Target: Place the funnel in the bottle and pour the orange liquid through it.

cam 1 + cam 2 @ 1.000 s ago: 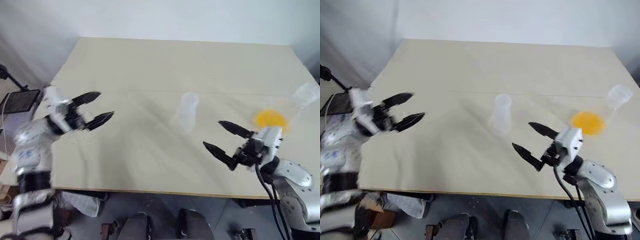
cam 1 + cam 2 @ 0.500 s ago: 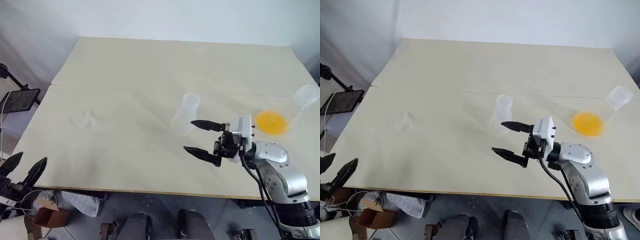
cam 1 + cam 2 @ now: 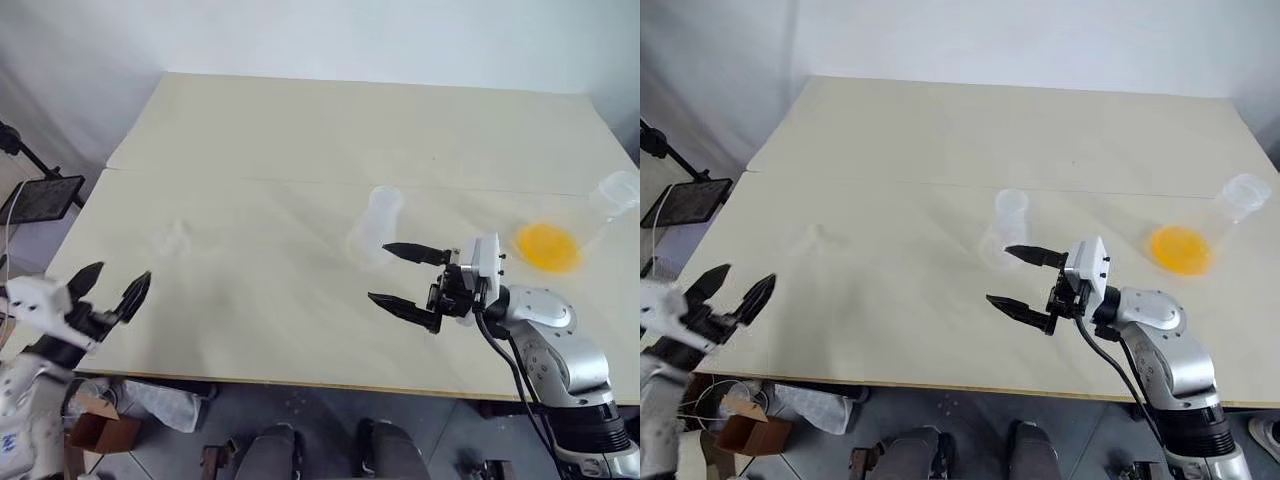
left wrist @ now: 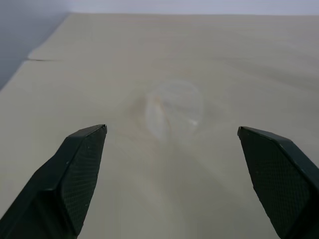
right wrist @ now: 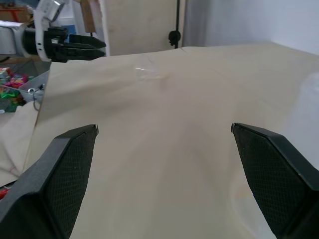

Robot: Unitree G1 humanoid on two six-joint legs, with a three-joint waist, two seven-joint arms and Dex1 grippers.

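The clear funnel [image 3: 170, 238] lies on the left part of the table, seen between my left fingers as a faint round shape [image 4: 172, 109]. My left gripper [image 3: 115, 285] hangs open at the table's front-left corner, pointing at the funnel from a short way off. The small clear bottle [image 3: 375, 225] stands upright mid-table. My right gripper [image 3: 378, 272] is open and empty, pointing left just in front of the bottle's base. The orange liquid [image 3: 545, 247] pools in a clear conical flask [image 3: 1240, 192] at the right edge.
The pale table [image 3: 300, 130] has a seam running across its middle. A black stand with a dark panel [image 3: 40, 195] is beside the table's left edge. A cardboard box [image 3: 95, 430] sits on the floor under the front-left corner.
My left arm swung from over the table's left side down past the front edge, then came back up to the front-left corner. My right gripper swung left toward the bottle, then held still.
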